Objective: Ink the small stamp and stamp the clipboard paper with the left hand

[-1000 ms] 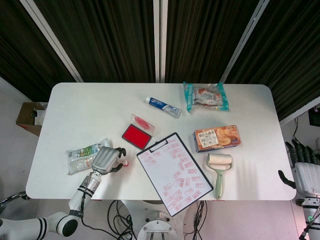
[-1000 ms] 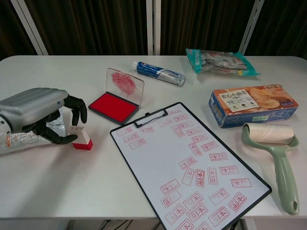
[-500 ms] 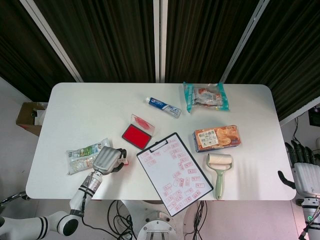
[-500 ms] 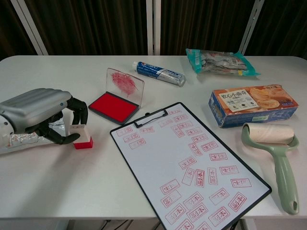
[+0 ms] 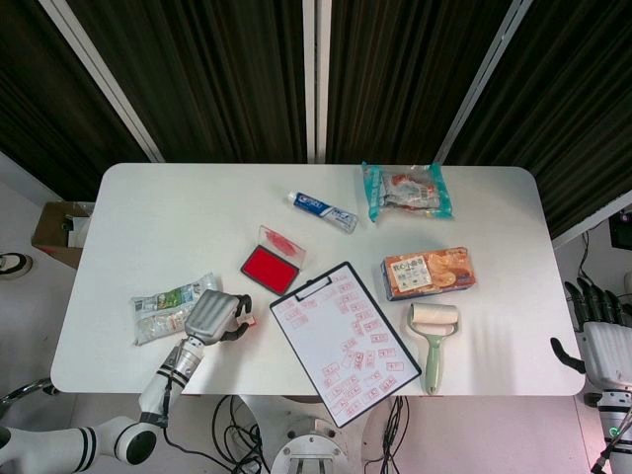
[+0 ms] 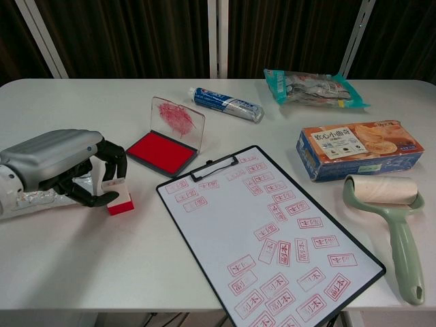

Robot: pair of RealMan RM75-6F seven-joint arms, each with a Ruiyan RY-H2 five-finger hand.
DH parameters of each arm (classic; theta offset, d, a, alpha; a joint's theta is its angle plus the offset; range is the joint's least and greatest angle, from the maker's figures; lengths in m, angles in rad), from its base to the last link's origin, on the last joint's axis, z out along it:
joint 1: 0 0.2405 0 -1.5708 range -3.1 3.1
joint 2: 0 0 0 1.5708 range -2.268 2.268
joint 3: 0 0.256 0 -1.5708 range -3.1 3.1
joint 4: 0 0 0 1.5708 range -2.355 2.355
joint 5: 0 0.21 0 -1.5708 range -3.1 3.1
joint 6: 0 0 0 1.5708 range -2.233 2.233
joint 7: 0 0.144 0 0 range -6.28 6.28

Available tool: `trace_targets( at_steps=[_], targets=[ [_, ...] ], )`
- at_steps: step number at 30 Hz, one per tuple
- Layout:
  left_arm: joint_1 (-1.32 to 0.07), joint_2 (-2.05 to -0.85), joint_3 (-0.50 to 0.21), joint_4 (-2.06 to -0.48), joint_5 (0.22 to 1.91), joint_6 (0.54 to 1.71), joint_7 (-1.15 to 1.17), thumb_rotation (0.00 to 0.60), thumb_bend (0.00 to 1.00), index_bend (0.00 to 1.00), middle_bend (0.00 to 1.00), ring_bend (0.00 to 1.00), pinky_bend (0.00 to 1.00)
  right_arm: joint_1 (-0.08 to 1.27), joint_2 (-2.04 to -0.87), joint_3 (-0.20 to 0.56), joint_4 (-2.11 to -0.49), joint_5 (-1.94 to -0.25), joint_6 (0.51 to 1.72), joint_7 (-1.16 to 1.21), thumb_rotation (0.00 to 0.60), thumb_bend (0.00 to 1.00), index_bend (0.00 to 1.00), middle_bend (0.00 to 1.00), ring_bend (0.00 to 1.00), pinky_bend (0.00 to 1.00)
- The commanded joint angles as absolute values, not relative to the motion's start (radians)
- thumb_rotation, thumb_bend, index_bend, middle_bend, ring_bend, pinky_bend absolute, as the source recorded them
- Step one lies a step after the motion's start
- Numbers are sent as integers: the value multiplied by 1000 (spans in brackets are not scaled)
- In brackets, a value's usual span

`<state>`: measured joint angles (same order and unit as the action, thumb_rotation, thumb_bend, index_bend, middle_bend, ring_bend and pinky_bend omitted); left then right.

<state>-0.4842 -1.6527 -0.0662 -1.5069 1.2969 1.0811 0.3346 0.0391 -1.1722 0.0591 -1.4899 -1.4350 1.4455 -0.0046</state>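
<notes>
The small stamp point(image 6: 119, 198), white with a red base, stands a little tilted on the table left of the clipboard point(image 6: 272, 231). My left hand point(image 6: 60, 167) grips it, dark fingers curled against its far side and the thumb against its near side. From the head view the left hand point(image 5: 215, 315) covers most of the stamp point(image 5: 248, 322). The open red ink pad point(image 6: 158, 151) lies just behind, its clear lid point(image 6: 177, 119) raised. Many red imprints cover the clipboard paper point(image 5: 341, 341). My right hand point(image 5: 597, 341) hangs past the table's right edge, fingers apart and holding nothing.
A snack packet point(image 5: 163, 307) lies beside and under the left hand. At the back lie a toothpaste tube point(image 6: 228, 104) and a teal snack bag point(image 6: 310, 87). An orange biscuit box point(image 6: 357, 148) and a green lint roller point(image 6: 392, 218) lie right of the clipboard.
The left hand has slid slightly right and closed tighter on the stamp, which shifted right with it and now leans. The right hand has not moved.
</notes>
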Motion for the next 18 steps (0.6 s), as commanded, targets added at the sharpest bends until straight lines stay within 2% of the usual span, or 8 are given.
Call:
trace_targets(
  at_steps=[1,6,10,18],
  targets=[
    [-482,-1644,-82,-1522,1284,1081,297,600,431,618,662,1000,1000,39,-1172,60,-1490,-1435,1447,-4,600,202,0,0,0,0],
    [-490,-1624,-102,-1541,1305,1099,265,600,433,641,685,1000,1000,39,-1168,61,-1493,-1436,1448,-7,600,202,0,0,0,0],
    [-523,-1618,-149,-1534,1316,1103,253,600,435,649,693,1000,1000,40,-1165,62,-1499,-1437,1447,-10,600,202,0,0,0,0],
    [-616,-1694,-238,-1375,1268,1045,225,600,446,655,699,1000,1000,40,-1159,63,-1509,-1434,1446,-11,600,202,0,0,0,0]
  ],
)
